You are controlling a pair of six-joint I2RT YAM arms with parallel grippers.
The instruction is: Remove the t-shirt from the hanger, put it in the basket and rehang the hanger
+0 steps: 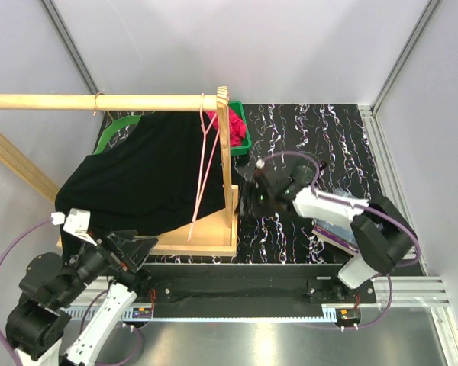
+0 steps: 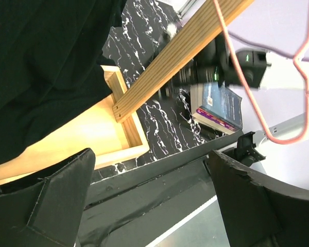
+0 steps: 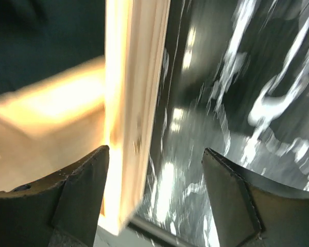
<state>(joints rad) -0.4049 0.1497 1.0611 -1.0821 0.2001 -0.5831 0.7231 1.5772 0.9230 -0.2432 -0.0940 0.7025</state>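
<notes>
Both arms are empty-handed. The left gripper (image 1: pixel 141 248) hovers high above the near edge of the rack's wooden base (image 1: pixel 210 242) with its fingers spread wide. The right gripper (image 1: pixel 249 194) faces the upright post (image 1: pixel 229 168) from the right, fingers likewise apart and closed on nothing. The black t-shirt (image 1: pixel 137 175) hangs and spreads as a broad dark sheet left of the post, from just under the horizontal rod (image 1: pixel 76 101) down over the base. Its long axis slants from the far right, near the rod, to the near left corner of the base; which end is collar and which is hem cannot be told. The pink hanger (image 1: pixel 204 164) hooks over the rod close to the post and looks tipped steeply, with one shoulder end pointing down toward the near edge of the base, so its long axis runs nearly up and down. In the left wrist view that lower end shows bare wire with no cloth on it. My judgement is that the shirt is mostly or wholly off the hanger – whether a fold is caught higher up is hidden by the fabric. The next move calls for one gripper to close on a free edge of the shirt and draw it left, away from the wire, with the right fingers kept clear of the post.
</notes>
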